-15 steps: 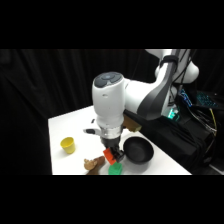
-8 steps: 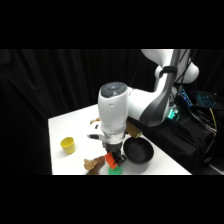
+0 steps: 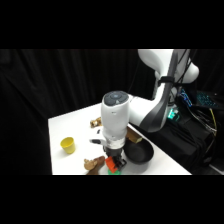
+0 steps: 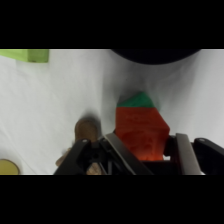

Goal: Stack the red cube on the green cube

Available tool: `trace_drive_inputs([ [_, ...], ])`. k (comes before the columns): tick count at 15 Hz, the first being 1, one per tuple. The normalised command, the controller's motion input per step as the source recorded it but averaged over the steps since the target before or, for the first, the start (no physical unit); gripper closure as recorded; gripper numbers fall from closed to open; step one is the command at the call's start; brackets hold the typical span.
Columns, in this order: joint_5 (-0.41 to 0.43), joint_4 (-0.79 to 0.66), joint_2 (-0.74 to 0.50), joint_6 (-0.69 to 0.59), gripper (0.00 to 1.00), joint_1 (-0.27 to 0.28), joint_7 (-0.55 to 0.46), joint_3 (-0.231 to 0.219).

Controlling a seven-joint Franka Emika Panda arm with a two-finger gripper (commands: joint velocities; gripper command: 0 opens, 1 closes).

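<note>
In the wrist view the red cube (image 4: 141,131) sits between my two fingers (image 4: 118,149), and my gripper (image 4: 148,146) is shut on it. The green cube (image 4: 138,100) shows just past the red one, mostly hidden beneath it. From the side, my gripper (image 3: 113,160) is low near the table's front edge. There it holds the red cube (image 3: 111,163) right above the green cube (image 3: 114,171). Whether the two cubes touch cannot be told.
A black pan (image 3: 138,154) lies close to the right of the cubes, and its rim (image 4: 155,56) fills the top of the wrist view. A brown lump (image 3: 94,163) lies just left. A yellow cup (image 3: 68,145) stands further left. A lime cube (image 4: 37,55) lies apart.
The arm has come down over the last second, lowering the red cube toward the green cube by the pan.
</note>
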Motion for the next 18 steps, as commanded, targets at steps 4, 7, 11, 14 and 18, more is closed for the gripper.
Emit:
trace_drive_inputs([
  [4,0.018,-0.07,-0.05,0.14,0.25,0.053,0.06,-0.004],
  [7,-0.006,-0.08,-0.09,0.05,0.10,0.074,0.06,-0.005],
  [11,-0.039,-0.08,-0.13,-0.03,0.00,0.088,0.08,-0.013],
  [14,-0.090,-0.06,-0.17,-0.10,0.00,0.095,0.11,-0.045],
  [18,-0.168,-0.07,-0.22,-0.15,0.00,0.093,0.15,-0.103],
])
